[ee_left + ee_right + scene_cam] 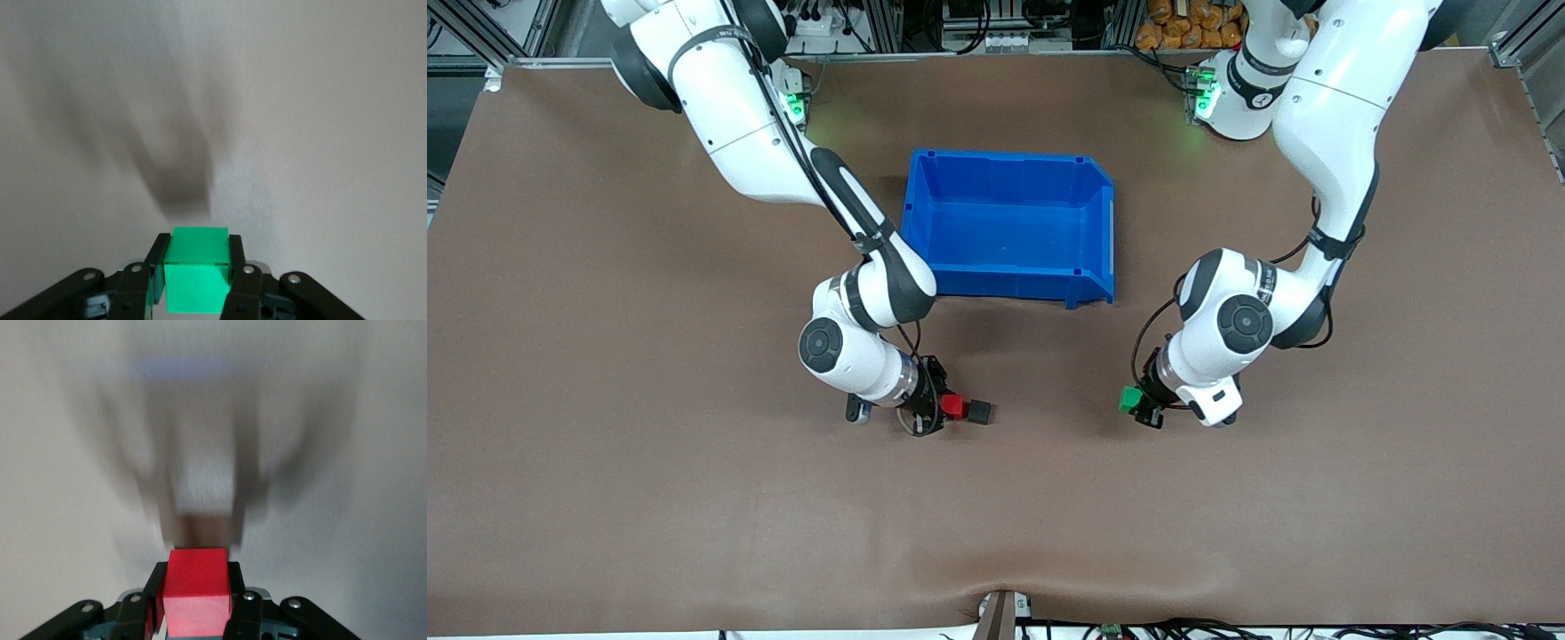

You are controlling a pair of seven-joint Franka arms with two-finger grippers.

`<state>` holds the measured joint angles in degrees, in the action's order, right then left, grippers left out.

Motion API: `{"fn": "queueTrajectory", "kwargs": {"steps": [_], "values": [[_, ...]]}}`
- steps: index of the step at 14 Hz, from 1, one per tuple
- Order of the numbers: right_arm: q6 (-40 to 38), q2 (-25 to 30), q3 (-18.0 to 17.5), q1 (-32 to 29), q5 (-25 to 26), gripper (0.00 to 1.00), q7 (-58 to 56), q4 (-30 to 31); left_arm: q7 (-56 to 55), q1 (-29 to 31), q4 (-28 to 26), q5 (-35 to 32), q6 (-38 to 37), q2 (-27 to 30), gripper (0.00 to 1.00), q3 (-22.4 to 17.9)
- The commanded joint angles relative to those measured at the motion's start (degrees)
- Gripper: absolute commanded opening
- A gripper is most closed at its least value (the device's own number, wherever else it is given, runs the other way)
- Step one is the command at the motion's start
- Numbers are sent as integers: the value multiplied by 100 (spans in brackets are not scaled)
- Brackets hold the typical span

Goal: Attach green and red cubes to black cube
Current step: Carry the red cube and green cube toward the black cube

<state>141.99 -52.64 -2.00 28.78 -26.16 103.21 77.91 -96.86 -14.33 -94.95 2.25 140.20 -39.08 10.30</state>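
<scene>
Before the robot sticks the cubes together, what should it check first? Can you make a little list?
1. Left gripper holds the green cube: ok, fingers shut on both its sides.
2. Right gripper holds the red cube: ok, fingers shut on it.
3. Red cube touches the black cube: ok in the front view; they sit side by side. Whether they are stuck: cannot tell.
4. Green cube joined to the black cube: not ok, it is apart, toward the left arm's end of the table.
5. Path between green and black cubes free: ok, only bare table.
6. Blue bin out of the way: ok, farther from the front camera.
</scene>
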Motion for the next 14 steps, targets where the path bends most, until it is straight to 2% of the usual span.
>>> {"fn": "queueTrajectory", "kwargs": {"steps": [1,2,3,4,5,7,9,12,14], "values": [[-23,-361,77,225,-74,0,234,-513,-78,-43,196,170,-142,-74,0,-28],[-31,-396,95,277,-30,2,182,-522,-104,-43,196,170,-142,-100,0,-28],[-40,-397,95,312,153,41,156,-523,-226,-61,196,170,-142,-109,0,-28],[-66,-379,86,313,407,85,173,-514,-376,-105,196,162,-142,-109,0,-28],[-110,-353,86,295,540,100,199,-514,-542,-148,205,170,-142,-109,0,-28],[-111,-274,112,234,594,100,121,-522,-894,-254,205,153,-142,-109,0,-28],[-233,111,112,-11,761,100,-29,-479,-1149,-298,214,161,-142,-109,0,-28],[-1643,472,95,-520,753,100,-90,-523,-1509,-482,284,354,-81,-249,0,-28],[-2663,823,77,-916,735,100,-885,-531,-1878,-623,599,381,-80,-468,0,-36]]}}
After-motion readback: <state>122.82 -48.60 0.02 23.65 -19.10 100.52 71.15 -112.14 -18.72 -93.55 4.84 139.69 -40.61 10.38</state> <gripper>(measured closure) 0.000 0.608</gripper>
